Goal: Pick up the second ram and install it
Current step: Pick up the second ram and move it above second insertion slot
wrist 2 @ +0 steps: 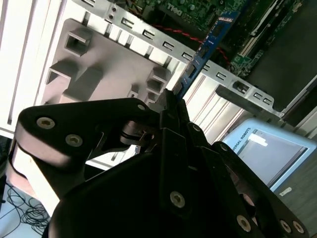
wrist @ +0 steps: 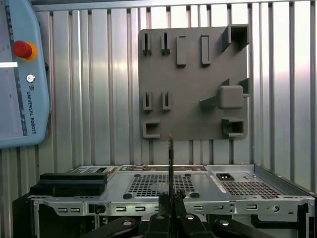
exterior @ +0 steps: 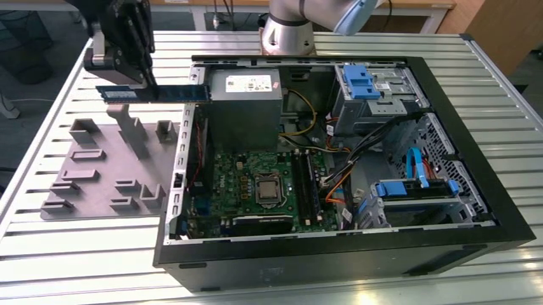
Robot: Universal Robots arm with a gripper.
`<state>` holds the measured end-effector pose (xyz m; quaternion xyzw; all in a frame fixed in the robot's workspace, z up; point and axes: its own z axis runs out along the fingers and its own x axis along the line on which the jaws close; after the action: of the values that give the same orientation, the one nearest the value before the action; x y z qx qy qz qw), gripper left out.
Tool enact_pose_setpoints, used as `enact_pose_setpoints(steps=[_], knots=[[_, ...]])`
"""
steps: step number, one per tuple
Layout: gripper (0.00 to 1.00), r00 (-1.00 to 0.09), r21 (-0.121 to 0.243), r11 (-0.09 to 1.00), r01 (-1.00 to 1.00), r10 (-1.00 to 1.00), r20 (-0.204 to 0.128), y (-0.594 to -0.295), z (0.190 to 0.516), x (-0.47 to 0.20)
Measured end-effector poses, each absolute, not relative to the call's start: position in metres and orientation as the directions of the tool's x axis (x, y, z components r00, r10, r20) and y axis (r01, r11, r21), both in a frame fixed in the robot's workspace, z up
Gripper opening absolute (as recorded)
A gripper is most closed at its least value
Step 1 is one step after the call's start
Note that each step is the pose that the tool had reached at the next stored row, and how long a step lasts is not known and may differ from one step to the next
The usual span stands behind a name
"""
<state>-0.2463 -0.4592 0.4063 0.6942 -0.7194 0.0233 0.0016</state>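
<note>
Blue second ram [exterior: 170, 93] pinched in the claw [exterior: 146, 86], lifted above the grey tray [exterior: 98, 175].

Exterior view: the second ram hangs level just below the claw, its far end over the case wall [exterior: 185, 152]. I judge the carry needs it kept flat and clear of that wall.
Second wrist view: the second ram [wrist 2: 208, 47] runs ahead of the claw [wrist 2: 174, 101] toward the green motherboard [wrist 2: 198, 6].
First wrist view: the second ram [wrist: 171, 158] stands edge-on, straight out from the claw [wrist: 171, 210], a fair check of squareness.
</note>
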Motion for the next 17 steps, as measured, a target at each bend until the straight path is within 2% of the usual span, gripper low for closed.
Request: enact_pose_setpoints(steps=[17], knots=[[0.14,-0.036,-0.031,0.035,-0.999,-0.999,0.035,-0.459,0.406,-0.194]])
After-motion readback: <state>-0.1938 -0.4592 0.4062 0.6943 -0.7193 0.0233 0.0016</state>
